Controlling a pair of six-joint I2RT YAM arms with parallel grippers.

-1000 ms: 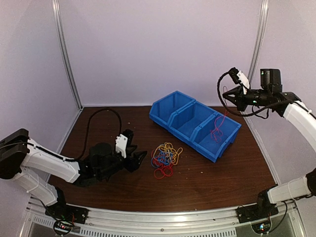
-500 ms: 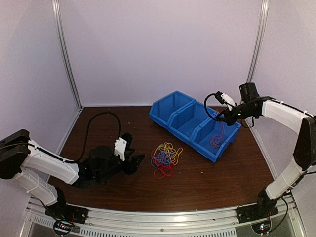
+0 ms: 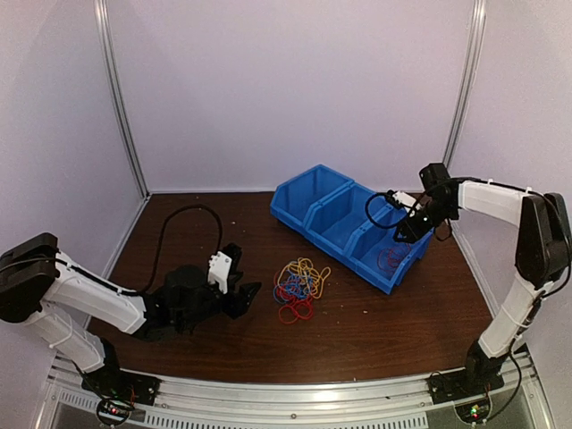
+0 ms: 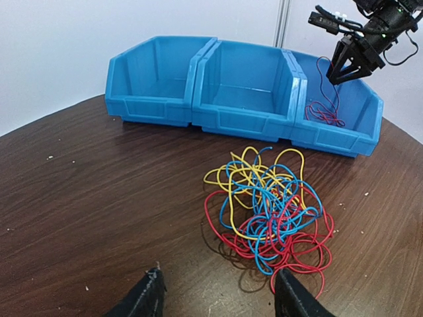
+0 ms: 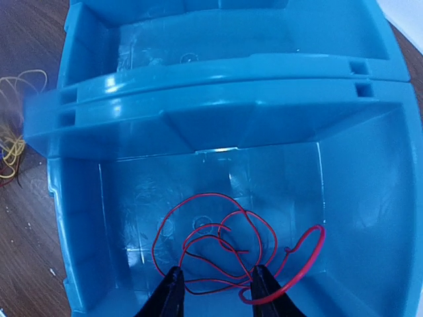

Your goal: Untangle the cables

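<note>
The right claw [image 5: 215, 290] hangs over the end compartment of the blue plastic bin with three compartments [image 5: 218, 72]. Its jaws are partly parted. Directly under its fingertips a single red wire loop [image 5: 218, 254] lies coiled on the compartment floor. In the left wrist view one strand rises towards that claw, and I cannot tell whether it touches a fingertip; nothing is pinched between the jaws. The step in hand looks like dropping off one freed cable, and it seems all but done.

The left claw [image 4: 218, 297] sits low over the dark wooden counter [image 4: 86, 198], jaws wide apart and empty. Just ahead of it, between it and the bin, lies the tangle of red, yellow and blue wire loops [image 4: 271, 205], knotted together on the counter.

Next, I judge, the right claw should lift clear of the bin without snagging the red strand, then swing back to the pile. Picking one outer loop, perhaps a red one at the near edge, while the left claw pins the rest, would keep the whole bunch from lifting together.
</note>
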